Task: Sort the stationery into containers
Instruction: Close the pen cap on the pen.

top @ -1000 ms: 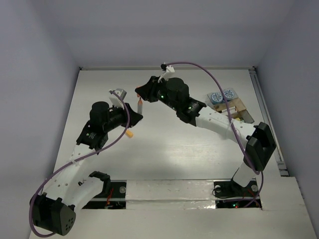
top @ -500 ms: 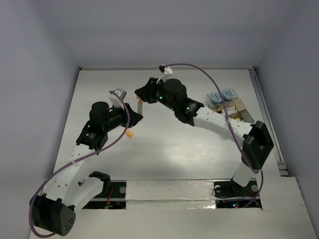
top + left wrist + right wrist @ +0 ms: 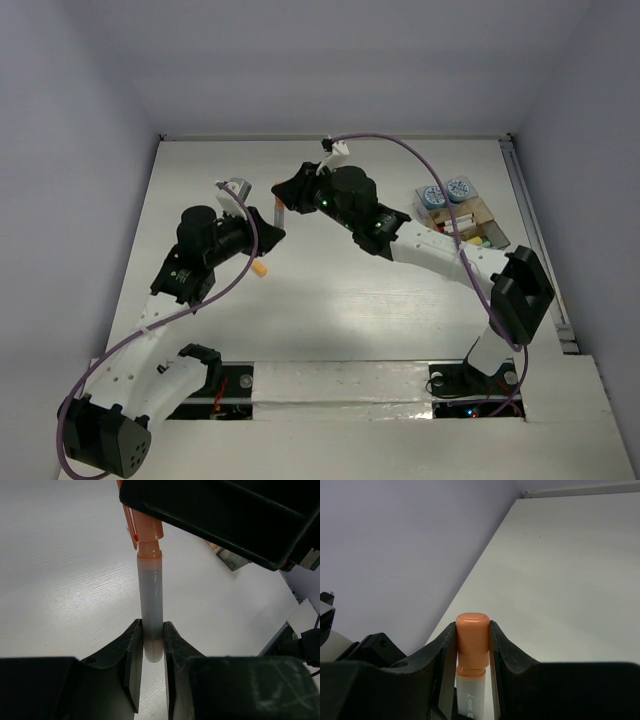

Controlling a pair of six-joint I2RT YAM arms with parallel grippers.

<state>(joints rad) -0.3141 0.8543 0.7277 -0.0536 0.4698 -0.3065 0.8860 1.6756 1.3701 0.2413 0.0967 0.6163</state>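
Rightward, tray (image 3: 480, 213) holds patterned rolls (image 3: 446, 190); left gripper (image 3: 151, 632) and right gripper (image 3: 472, 632) pinch marker (image 3: 151, 590)

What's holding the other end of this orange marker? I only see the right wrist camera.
Observer: The left pincer is shut on the marker, gripping its pale barrel end.
Operator: Where's the tray it goes in?
Observer: The top camera shows the tray on the right side of the table, with two blue-and-white rolls at its far end.
Operator: Is anything else lying around?
Observer: One small orange stick lies on the table close to the left pincer.
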